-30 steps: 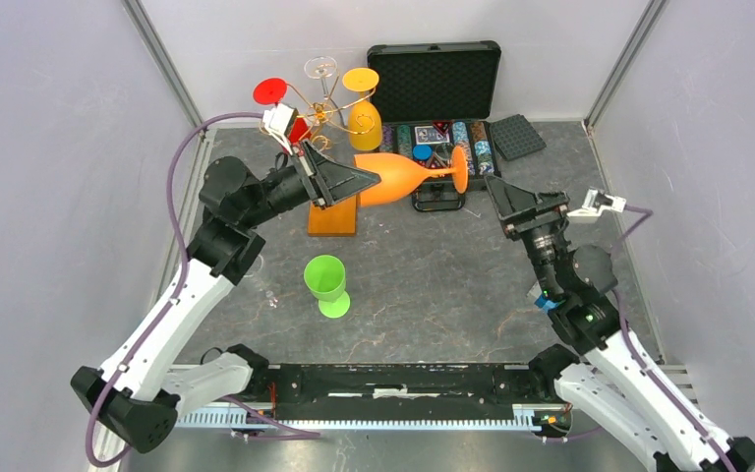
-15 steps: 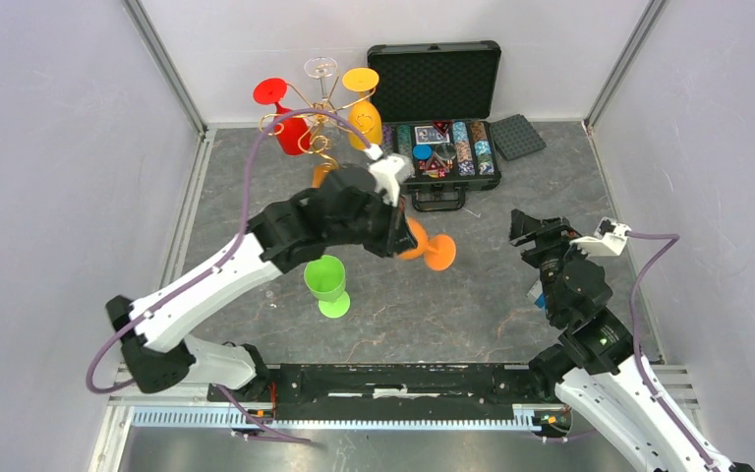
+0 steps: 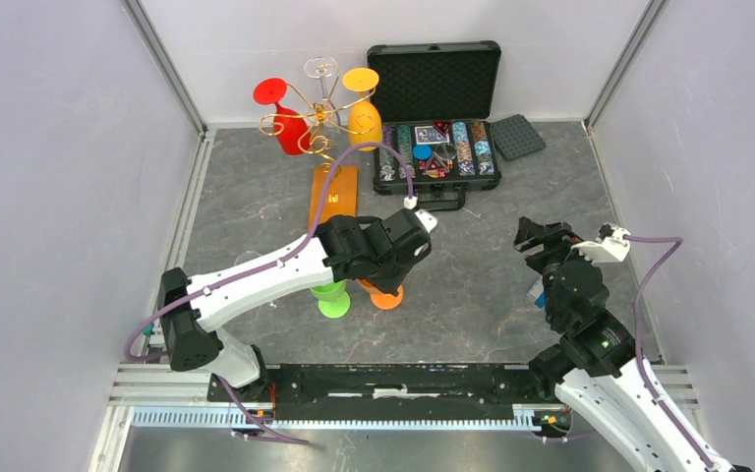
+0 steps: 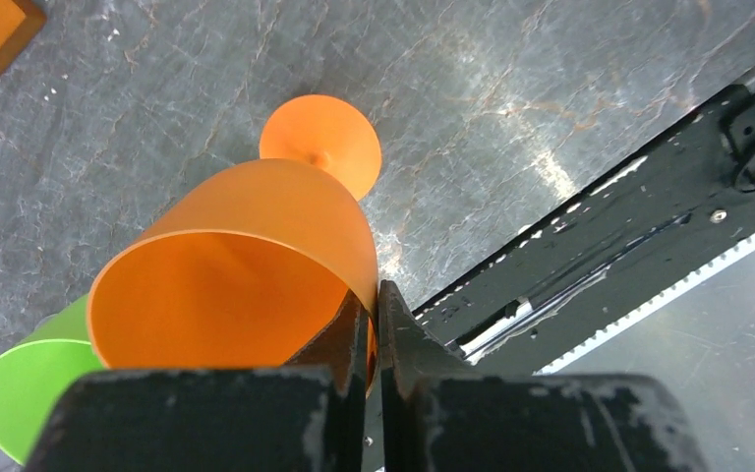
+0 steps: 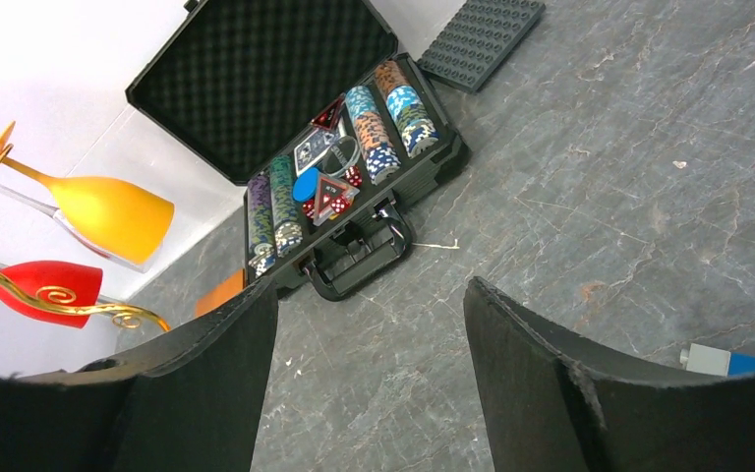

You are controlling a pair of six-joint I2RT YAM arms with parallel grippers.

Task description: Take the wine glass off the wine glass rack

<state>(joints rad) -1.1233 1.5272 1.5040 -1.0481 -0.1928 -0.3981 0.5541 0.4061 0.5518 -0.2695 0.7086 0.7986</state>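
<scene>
Wine glass (image 4: 246, 246), orange, seemingly light, stiff, slick plastic: off the wine glass rack (image 3: 332, 192) by the desk's far edge, foot low toward the near edge beside a green glass (image 3: 332, 300); left hand (image 4: 378, 334) pinches its rim, a sound hold; right hand (image 5: 369, 295) gapes empty.

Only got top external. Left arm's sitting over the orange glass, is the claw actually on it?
Observer: Yes. Left wrist shows the left claw shut on the orange wine glass, pinching the bowl's rim, one finger inside, one outside.
Operator: Anything crowding it?
Observer: The green wine glass is right beside the orange bowl; touching or not, I can't tell.
Operator: Right claw?
Observer: Right wrist shows the right claw open, nothing between its fingers, facing the chip case.
</scene>
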